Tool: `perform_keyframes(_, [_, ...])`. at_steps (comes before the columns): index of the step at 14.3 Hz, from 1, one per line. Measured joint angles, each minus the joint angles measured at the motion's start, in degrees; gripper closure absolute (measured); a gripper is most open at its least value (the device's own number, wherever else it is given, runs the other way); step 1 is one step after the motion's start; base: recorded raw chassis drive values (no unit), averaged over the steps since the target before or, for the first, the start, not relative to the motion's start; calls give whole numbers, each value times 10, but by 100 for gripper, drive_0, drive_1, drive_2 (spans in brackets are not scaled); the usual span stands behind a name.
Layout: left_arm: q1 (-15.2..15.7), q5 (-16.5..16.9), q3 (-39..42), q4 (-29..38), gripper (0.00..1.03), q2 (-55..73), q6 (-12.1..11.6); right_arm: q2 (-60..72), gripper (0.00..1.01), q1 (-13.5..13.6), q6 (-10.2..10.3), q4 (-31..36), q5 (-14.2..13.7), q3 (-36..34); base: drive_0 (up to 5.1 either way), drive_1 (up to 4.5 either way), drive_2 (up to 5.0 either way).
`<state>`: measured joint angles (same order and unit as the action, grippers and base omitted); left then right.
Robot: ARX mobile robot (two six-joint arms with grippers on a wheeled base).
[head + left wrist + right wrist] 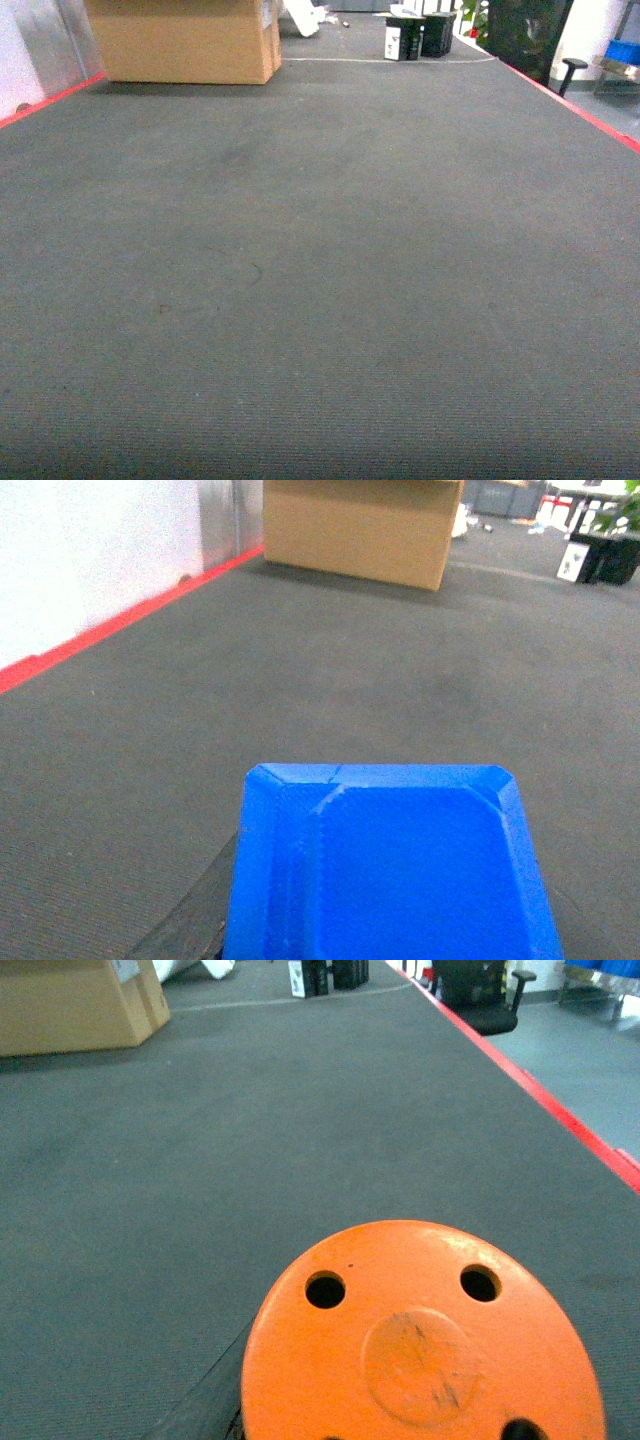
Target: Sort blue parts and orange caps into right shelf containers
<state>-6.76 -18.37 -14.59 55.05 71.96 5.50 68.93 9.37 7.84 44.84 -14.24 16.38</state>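
Blue part (395,865) fills the left wrist view right at the left claw, evidently held, though its fingers are hidden. Orange cap (425,1340), flat holed end showing, sits likewise at the right claw, over grey carpet (320,280); grip unclear.

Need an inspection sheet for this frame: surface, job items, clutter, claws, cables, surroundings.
Surface: dark grey carpet floor, red border lines along both sides.
Job's things: blue part fills the foreground of the left wrist view; orange cap, flat end with holes, fills the right wrist view. Blue bin partly visible far right, on a rack.
Clutter: cardboard box far left; small black-and-white boxes at the far end.
Claws: fingers not visible; each item sits right at its wrist camera, grip cannot be confirmed.
Cables: nothing seen.
Surroundings: black office chair, white wall on the left.
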Motion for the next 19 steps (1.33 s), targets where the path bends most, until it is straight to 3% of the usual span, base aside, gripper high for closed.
perform_keyframes(3, [-9,-33,14,-182,61,-313,-42,-320,57,-62,0,-205,38,-33,0,0,0])
perform_keyframes(4, [-21,-43,14,-225,61,-379,-53,-404,57,-76,-9,-250,41,-33,0,0,0])
perform_keyframes(5, [-43,-61,14,-236,61,-418,-63,-453,57,-75,-26,-258,26,-34,0,0,0])
perform_keyframes(6, [-50,-63,13,-243,61,-415,-70,-474,57,-51,-47,-263,0,-34,0,0,0])
perform_keyframes(8, [-50,-65,13,-245,61,-409,-73,-470,57,-49,-58,-266,-2,-36,0,0,0])
perform_keyframes(9, [-10,42,-7,-382,61,-443,-66,-482,57,-87,-65,-361,86,-21,0,0,0])
perform_keyframes(10, [11,115,11,-435,61,-472,-59,-501,57,-94,-68,-386,132,-41,0,0,0])
perform_keyframes(11, [58,180,34,-435,61,-487,-59,-513,57,-94,-71,-384,143,-59,0,0,0])
perform_keyframes(19, [66,184,92,-442,61,-553,-57,-569,57,-94,-72,-383,143,-111,0,0,0])
